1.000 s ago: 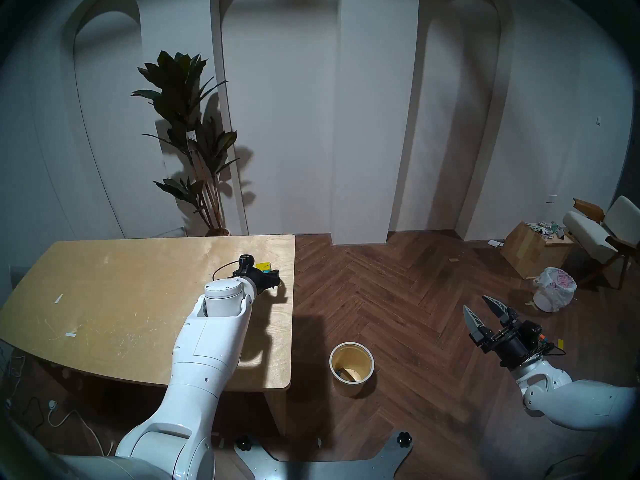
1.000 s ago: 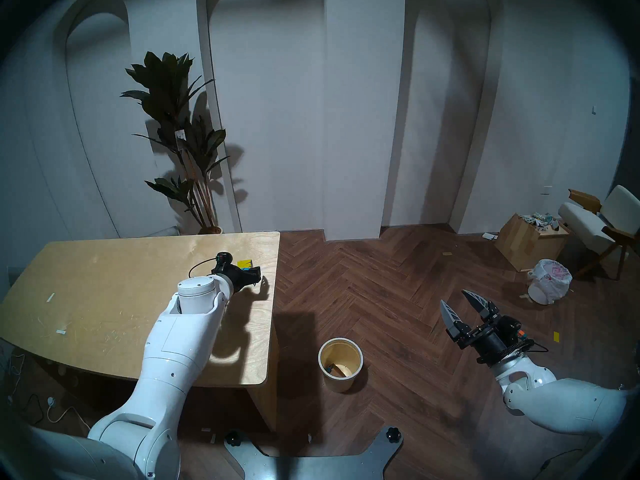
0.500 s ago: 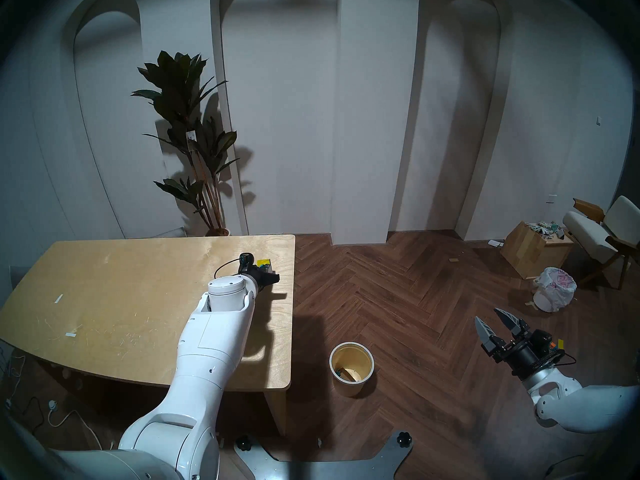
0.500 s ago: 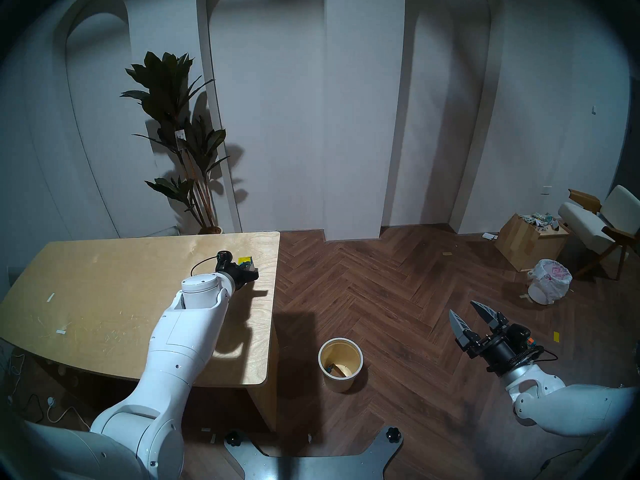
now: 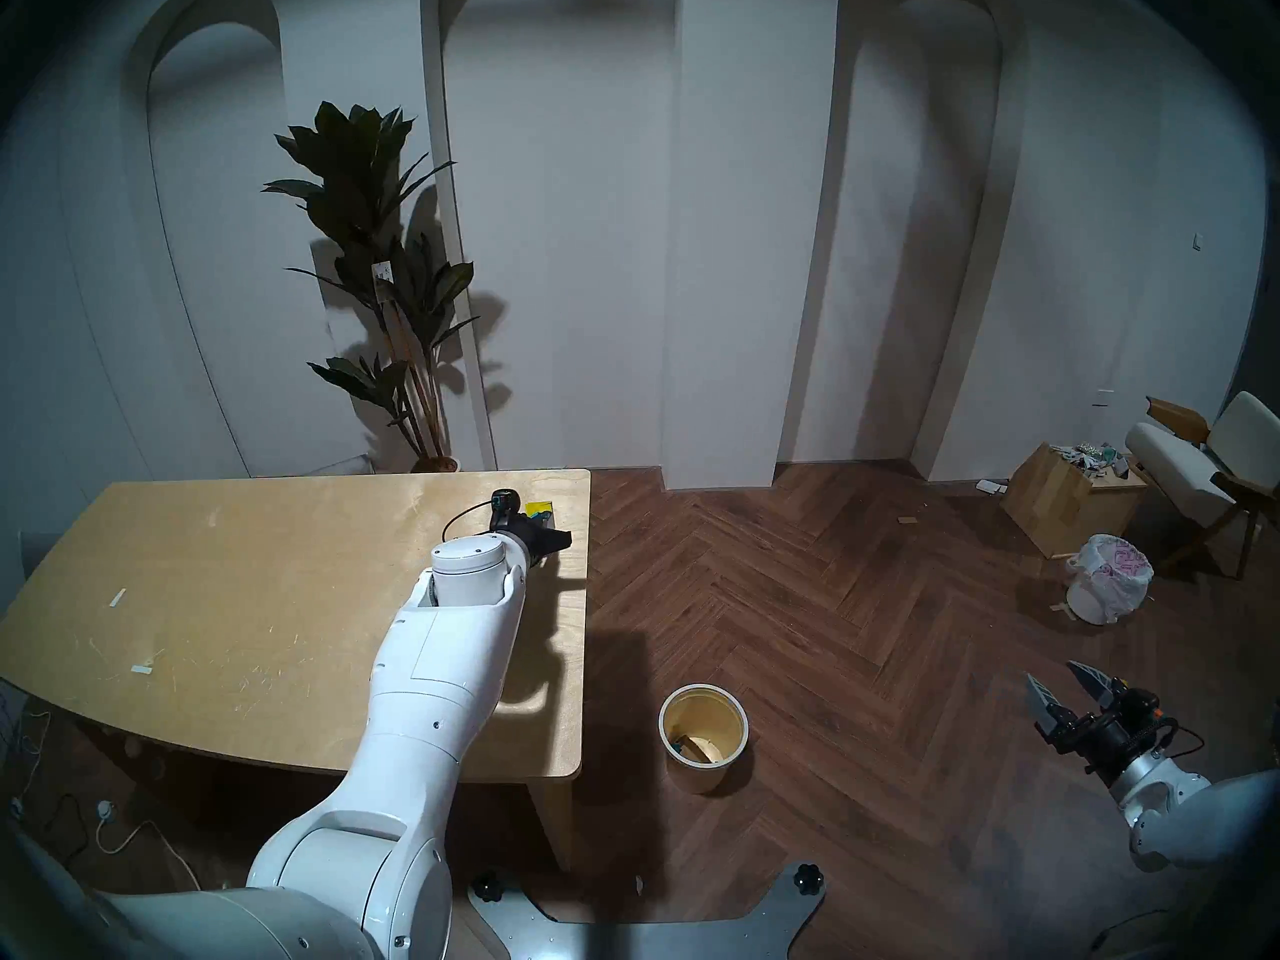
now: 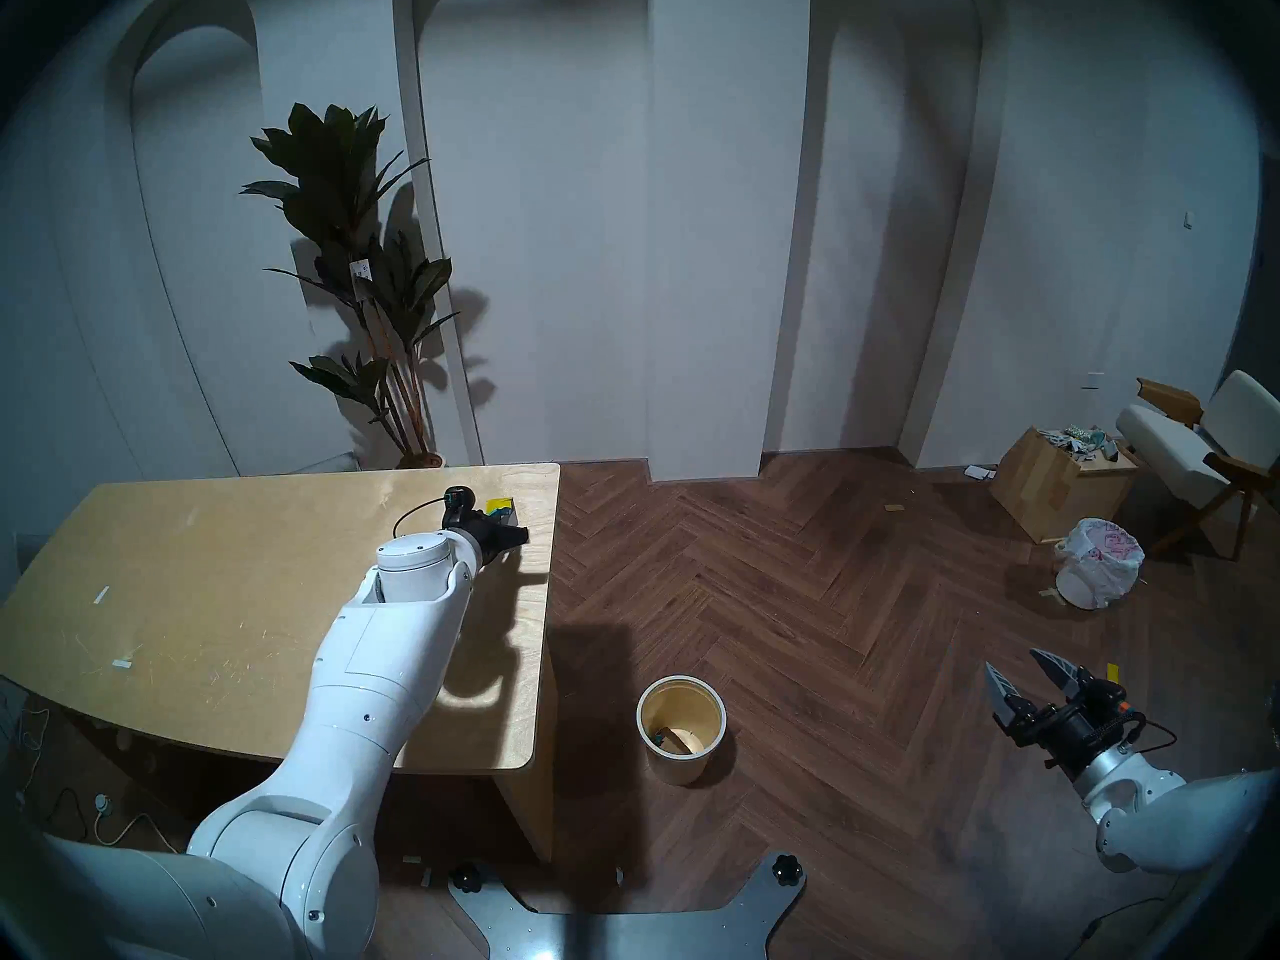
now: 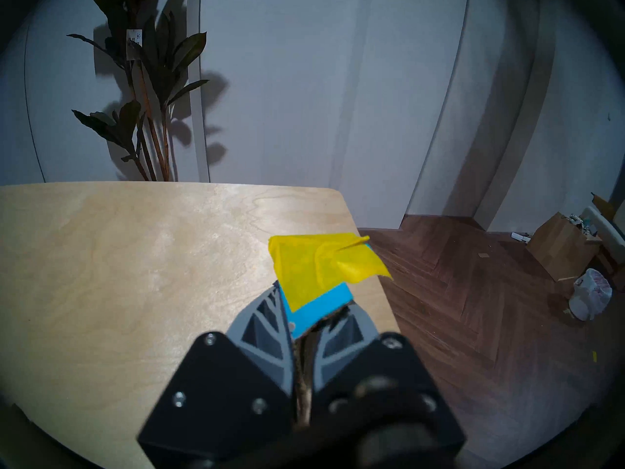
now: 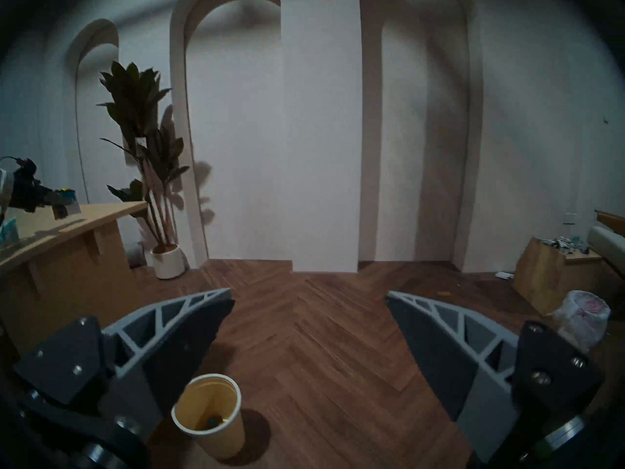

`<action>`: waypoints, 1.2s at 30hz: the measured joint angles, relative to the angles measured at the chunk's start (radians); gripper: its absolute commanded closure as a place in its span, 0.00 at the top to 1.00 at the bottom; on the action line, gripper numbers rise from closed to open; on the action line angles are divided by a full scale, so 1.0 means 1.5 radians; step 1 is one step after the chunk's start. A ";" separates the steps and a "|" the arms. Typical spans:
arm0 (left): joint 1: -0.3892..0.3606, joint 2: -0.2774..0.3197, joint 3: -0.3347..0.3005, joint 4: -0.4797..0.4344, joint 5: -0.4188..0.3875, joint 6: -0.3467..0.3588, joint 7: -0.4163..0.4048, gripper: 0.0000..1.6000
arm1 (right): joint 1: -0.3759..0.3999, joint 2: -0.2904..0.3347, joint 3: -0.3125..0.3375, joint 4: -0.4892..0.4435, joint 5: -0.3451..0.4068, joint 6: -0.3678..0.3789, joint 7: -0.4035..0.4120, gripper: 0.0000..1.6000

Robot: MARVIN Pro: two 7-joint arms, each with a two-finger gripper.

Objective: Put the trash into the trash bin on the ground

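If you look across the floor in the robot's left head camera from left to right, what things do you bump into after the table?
Round cream-yellow bin → open right claw → white bin lined with a pink-printed plastic bag → white-cushioned wooden chair.

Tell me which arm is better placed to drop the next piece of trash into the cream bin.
Left. The left gripper is already shut on the yellow-and-blue package above the table. The right gripper is open and empty, beyond the bin.

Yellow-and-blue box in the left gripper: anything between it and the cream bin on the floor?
Nothing visible. The left gripper holds the box over the table's right end; the bin stands open on bare floor beyond the edge.
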 measured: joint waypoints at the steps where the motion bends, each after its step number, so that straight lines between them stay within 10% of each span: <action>1: -0.002 -0.003 0.004 0.000 0.000 0.000 0.001 0.00 | -0.004 0.005 0.000 0.004 0.004 0.000 -0.003 1.00; 20: -0.053 -0.095 0.092 0.030 0.001 -0.024 0.028 0.00 | 0.045 0.007 0.115 -0.134 0.118 0.000 -0.053 1.00; 36: -0.109 -0.152 0.122 0.214 0.014 -0.138 0.067 0.00 | 0.029 -0.008 0.156 -0.205 0.215 0.000 -0.182 1.00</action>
